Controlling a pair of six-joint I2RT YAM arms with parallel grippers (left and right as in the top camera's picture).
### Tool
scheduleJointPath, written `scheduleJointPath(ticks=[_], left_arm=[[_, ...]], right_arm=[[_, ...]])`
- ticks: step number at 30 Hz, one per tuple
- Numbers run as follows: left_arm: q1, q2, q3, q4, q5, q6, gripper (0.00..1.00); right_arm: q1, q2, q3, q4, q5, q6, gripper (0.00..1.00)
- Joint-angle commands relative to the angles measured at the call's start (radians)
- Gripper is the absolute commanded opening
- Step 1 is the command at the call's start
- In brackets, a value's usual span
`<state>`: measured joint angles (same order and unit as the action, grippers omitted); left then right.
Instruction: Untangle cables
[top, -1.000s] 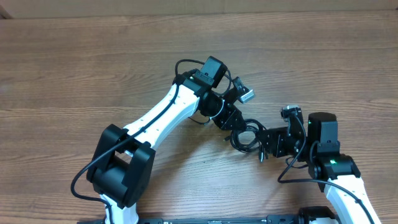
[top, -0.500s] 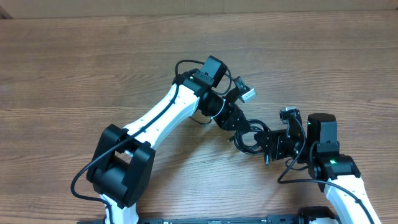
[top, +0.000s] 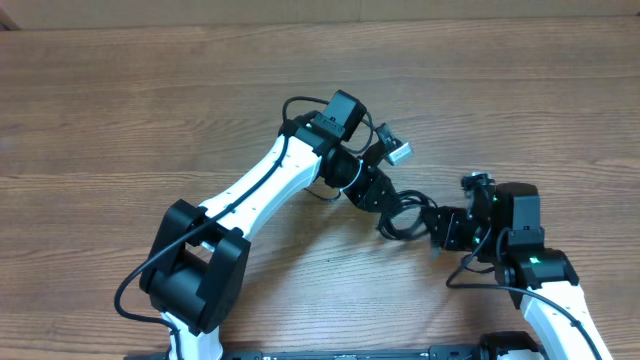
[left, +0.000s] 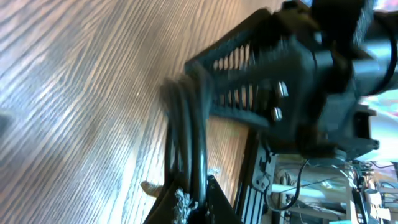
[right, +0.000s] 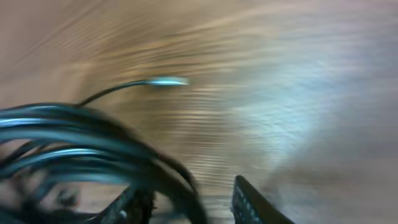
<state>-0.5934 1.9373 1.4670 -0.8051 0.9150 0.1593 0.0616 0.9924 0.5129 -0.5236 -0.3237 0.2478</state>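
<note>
The cables (top: 405, 215) form a small black coil in the air above the wooden table between my two grippers. My left gripper (top: 383, 203) is shut on the coil's left side. In the left wrist view the cables (left: 185, 130) run up out of the closed jaws (left: 186, 208) towards the right gripper (left: 267, 81). My right gripper (top: 442, 230) is at the coil's right edge. In the blurred right wrist view its fingers (right: 193, 208) stand apart, with cable loops (right: 81, 134) across the left finger and a silver-tipped plug end (right: 165, 81) sticking out in the air ahead.
The wooden table (top: 120, 110) stretches to the left and back. The left arm (top: 260, 190) crosses the middle diagonally. The right arm's base (top: 535, 275) is at the front right.
My right gripper has drawn back to the right by a small distance, away from the coil's middle. The left gripper has barely moved, still holding the coil.
</note>
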Motion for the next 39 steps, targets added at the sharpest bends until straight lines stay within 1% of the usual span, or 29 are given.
scheduleJointPath(ticks=[1, 2, 4, 7, 8, 9, 10, 11, 12, 13, 14, 15, 20, 22, 25, 28, 30, 32, 36, 39], left_arm=[[0.004, -0.024, 0.023, -0.029, -0.010, -0.002, 0.04], [0.004, -0.024, 0.023, -0.033, -0.010, 0.000, 0.04], [0.004, -0.024, 0.023, -0.034, -0.019, 0.002, 0.04], [0.004, -0.024, 0.023, -0.036, -0.040, 0.002, 0.04], [0.004, -0.024, 0.023, -0.036, -0.039, 0.002, 0.04], [0.004, -0.024, 0.023, -0.035, -0.039, 0.002, 0.04], [0.004, -0.024, 0.023, -0.034, -0.039, 0.002, 0.04], [0.004, -0.024, 0.023, -0.031, -0.039, 0.002, 0.04], [0.004, -0.024, 0.023, -0.026, -0.040, 0.002, 0.04], [0.004, -0.024, 0.023, -0.022, -0.044, 0.001, 0.04], [0.004, -0.024, 0.023, -0.015, -0.050, 0.000, 0.04], [0.004, -0.024, 0.023, -0.008, -0.059, 0.000, 0.04], [0.004, -0.024, 0.023, -0.001, -0.076, -0.004, 0.04], [0.004, -0.024, 0.023, -0.001, -0.075, -0.004, 0.04], [0.004, -0.024, 0.023, -0.001, -0.045, -0.003, 0.05], [0.004, -0.024, 0.023, 0.002, -0.024, -0.003, 0.04], [0.004, -0.024, 0.023, 0.002, -0.023, -0.003, 0.04], [0.004, -0.024, 0.023, 0.001, -0.010, -0.007, 0.04], [0.006, -0.024, 0.023, 0.000, 0.113, -0.011, 0.04], [0.006, -0.024, 0.023, -0.002, 0.128, -0.010, 0.04]], right_arm=[[-0.011, -0.002, 0.017, -0.033, 0.347, 0.315, 0.38], [-0.011, -0.002, 0.017, -0.042, 0.375, 0.354, 0.39], [-0.011, -0.002, 0.017, -0.054, 0.404, 0.385, 0.40], [-0.010, -0.002, 0.017, -0.058, 0.413, 0.389, 0.42], [-0.010, -0.002, 0.017, -0.049, 0.394, 0.388, 0.46], [-0.010, -0.002, 0.017, -0.035, 0.354, 0.375, 0.50], [-0.010, -0.002, 0.017, -0.021, 0.302, 0.338, 0.51], [-0.010, -0.002, 0.017, 0.003, 0.217, 0.266, 0.51], [-0.010, -0.002, 0.017, 0.029, 0.089, 0.149, 0.52], [-0.010, -0.002, 0.017, 0.041, -0.002, 0.075, 0.52], [-0.010, -0.002, 0.017, 0.049, -0.094, 0.011, 0.53], [-0.010, -0.002, 0.017, 0.051, -0.140, -0.010, 0.53], [-0.010, -0.002, 0.017, 0.056, -0.235, 0.008, 0.54], [-0.010, -0.002, 0.017, 0.068, -0.279, 0.042, 0.59], [-0.010, -0.002, 0.017, 0.098, -0.350, 0.037, 0.58], [-0.010, -0.002, 0.017, 0.109, -0.359, 0.027, 0.50], [-0.010, -0.002, 0.017, 0.101, -0.359, 0.004, 0.48], [-0.010, -0.002, 0.017, 0.090, -0.359, -0.026, 0.48], [-0.010, -0.002, 0.017, 0.069, -0.306, -0.075, 0.49], [-0.010, -0.002, 0.017, 0.074, -0.254, -0.103, 0.50]])
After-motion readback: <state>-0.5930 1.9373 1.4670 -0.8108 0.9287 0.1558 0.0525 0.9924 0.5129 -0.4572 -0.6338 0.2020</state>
